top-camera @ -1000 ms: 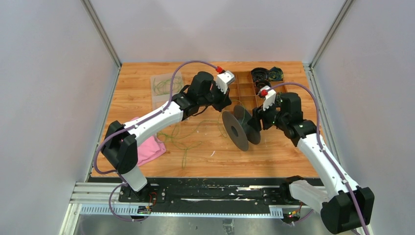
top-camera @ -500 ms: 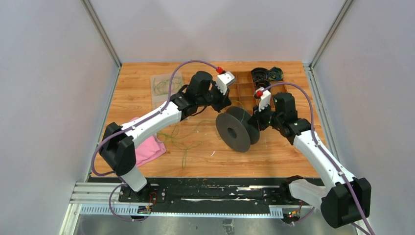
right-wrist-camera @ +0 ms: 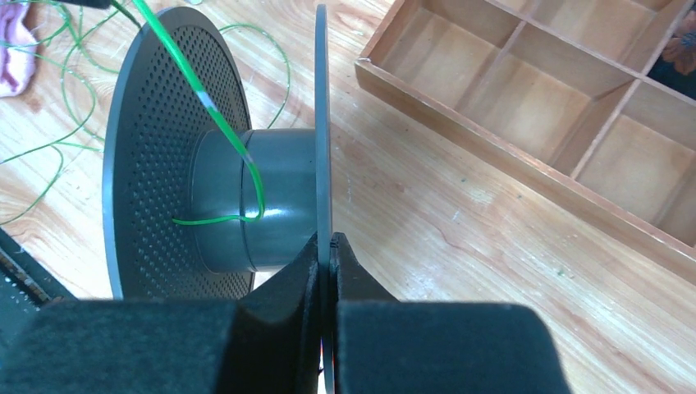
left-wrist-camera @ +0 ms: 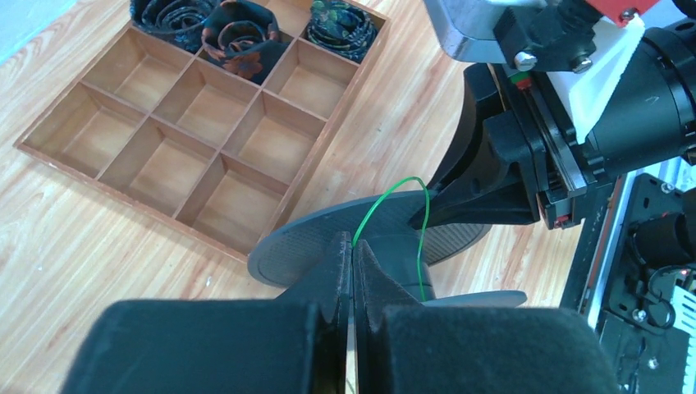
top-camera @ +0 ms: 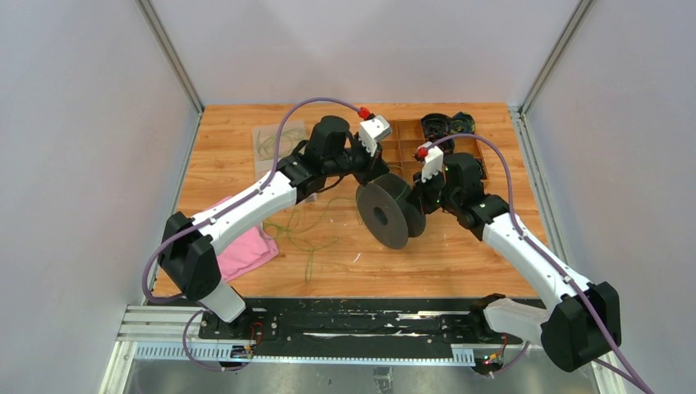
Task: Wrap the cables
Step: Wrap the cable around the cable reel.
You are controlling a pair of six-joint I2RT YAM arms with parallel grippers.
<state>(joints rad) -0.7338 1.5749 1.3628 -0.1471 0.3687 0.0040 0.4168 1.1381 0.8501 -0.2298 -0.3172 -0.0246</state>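
A black plastic spool (top-camera: 382, 215) sits upright over the middle of a pale wood-grain bench (top-camera: 460, 263). It has two thin round discs with dotted, perforated inner faces, joined by a smooth grey cylinder. The right pincer (right-wrist-camera: 328, 246) is clenched on the rim of one disc. A hair-thin, glossy green cable (right-wrist-camera: 176, 53) curls once around the cylinder and runs up to the left pincer (left-wrist-camera: 351, 254), which is pinched shut on it. More cables (top-camera: 308, 226) lie in loose loops on the bench left of the spool. A shallow wooden tray (left-wrist-camera: 123, 197) of square compartments lies at the far right corner, with dark coils (left-wrist-camera: 238, 33) in its far cells. A soft pink cloth (top-camera: 246, 250) lies crumpled near the left edge.
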